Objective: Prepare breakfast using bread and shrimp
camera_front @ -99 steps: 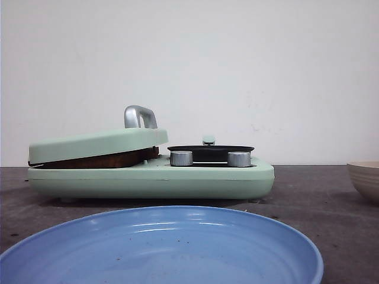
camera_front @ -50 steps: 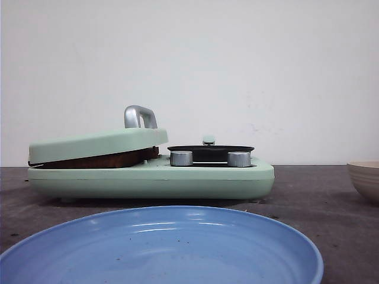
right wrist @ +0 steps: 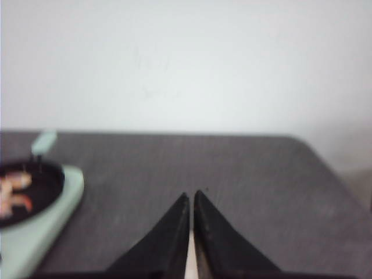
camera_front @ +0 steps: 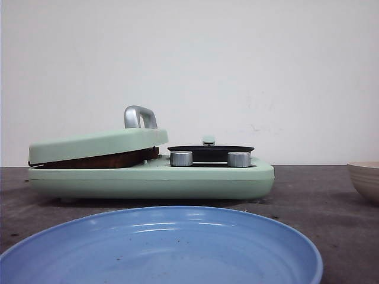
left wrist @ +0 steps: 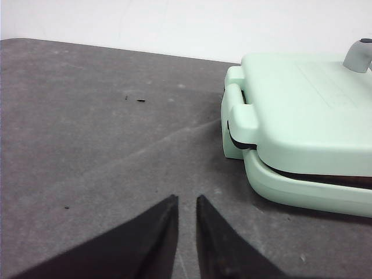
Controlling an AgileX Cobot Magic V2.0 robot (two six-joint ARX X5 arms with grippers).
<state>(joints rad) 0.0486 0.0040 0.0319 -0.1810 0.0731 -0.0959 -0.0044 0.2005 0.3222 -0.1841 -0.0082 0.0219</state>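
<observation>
A mint-green breakfast maker (camera_front: pixel 154 180) stands on the dark table. Its hinged lid (camera_front: pixel 98 144) lies lowered and slightly tilted, and a dark brown edge of bread (camera_front: pixel 100 160) shows in the slit under it. Its small black pan (camera_front: pixel 210 150) holds blurred orange-and-white shrimp (right wrist: pixel 14 192). My left gripper (left wrist: pixel 186 200) hovers over bare table beside the lid's hinge end (left wrist: pixel 241 116), its fingers nearly together with nothing between them. My right gripper (right wrist: pixel 191 196) is shut and empty, over the table beside the pan end. Neither gripper shows in the front view.
A large blue plate (camera_front: pixel 177 212) fills the near foreground in front of the breakfast maker. A beige bowl (camera_front: pixel 365 179) sits at the right edge. Two silver knobs (camera_front: pixel 181 158) and a metal lid handle (camera_front: pixel 140 116) stick up. The table's right edge (right wrist: pixel 337 174) is close.
</observation>
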